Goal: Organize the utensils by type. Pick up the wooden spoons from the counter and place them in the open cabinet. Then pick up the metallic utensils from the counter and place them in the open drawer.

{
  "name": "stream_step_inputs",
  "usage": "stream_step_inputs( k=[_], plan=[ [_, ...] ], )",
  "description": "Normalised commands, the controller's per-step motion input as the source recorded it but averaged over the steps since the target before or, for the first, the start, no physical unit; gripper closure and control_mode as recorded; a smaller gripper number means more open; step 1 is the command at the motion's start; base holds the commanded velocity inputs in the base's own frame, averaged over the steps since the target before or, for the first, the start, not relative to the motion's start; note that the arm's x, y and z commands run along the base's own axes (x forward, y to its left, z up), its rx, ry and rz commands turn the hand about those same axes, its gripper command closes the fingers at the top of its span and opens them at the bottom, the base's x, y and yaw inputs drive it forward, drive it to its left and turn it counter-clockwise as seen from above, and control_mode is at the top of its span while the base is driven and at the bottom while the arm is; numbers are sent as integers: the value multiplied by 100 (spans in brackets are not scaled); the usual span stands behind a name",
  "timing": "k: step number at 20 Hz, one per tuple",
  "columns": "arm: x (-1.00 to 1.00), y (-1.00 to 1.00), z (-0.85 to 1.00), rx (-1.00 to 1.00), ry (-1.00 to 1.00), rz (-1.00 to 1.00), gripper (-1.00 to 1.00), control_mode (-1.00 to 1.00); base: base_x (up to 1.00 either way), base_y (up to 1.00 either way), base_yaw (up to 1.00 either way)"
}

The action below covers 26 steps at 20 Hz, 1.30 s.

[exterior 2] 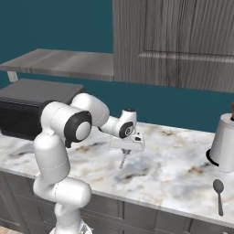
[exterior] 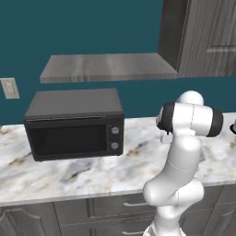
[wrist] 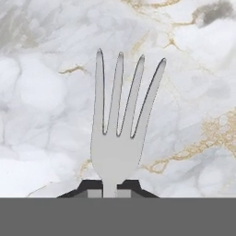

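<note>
Jaws (wrist: 109,190) are clamping the silver fork (wrist: 120,120) over the marble worktop (wrist: 41,92); grey canister (exterior 2: 225,141) is standing nearby.

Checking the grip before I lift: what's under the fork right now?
Under the fork is bare marble counter. The gripper is shut on its neck, covering the handle; whether the tines touch the marble can't be told.

Your worktop (exterior: 92,173) is a white-grey marble slab with tan and grey veins. On it you have a black microwave (exterior: 73,123) at the left and a silver-grey canister (exterior 2: 225,142) at the far right. A dark grey spoon (exterior 2: 218,192) lies flat just in front of the canister.
</note>
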Motion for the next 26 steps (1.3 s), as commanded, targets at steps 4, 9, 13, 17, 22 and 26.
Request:
stream_step_inputs(
  k=[4, 9, 13, 17, 22, 26],
  plan=[
    [-42, -32, -27, 0, 0, 0, 100, -100, 0, 0, 0],
    [-27, -32, -4, 2, 0, 0, 100, -100, 0, 0, 0],
    [-28, -17, 27, 6, -1, 1, 100, -100, 0, 0, 0],
    [-30, 0, 60, 1, -10, 13, 100, -100, 0, 0, 0],
    [-53, 1, 56, 0, -18, 25, 100, -100, 0, 0, 0],
    [-73, 6, 45, 0, -29, 37, 100, -100, 0, 0, 0]
  ],
)
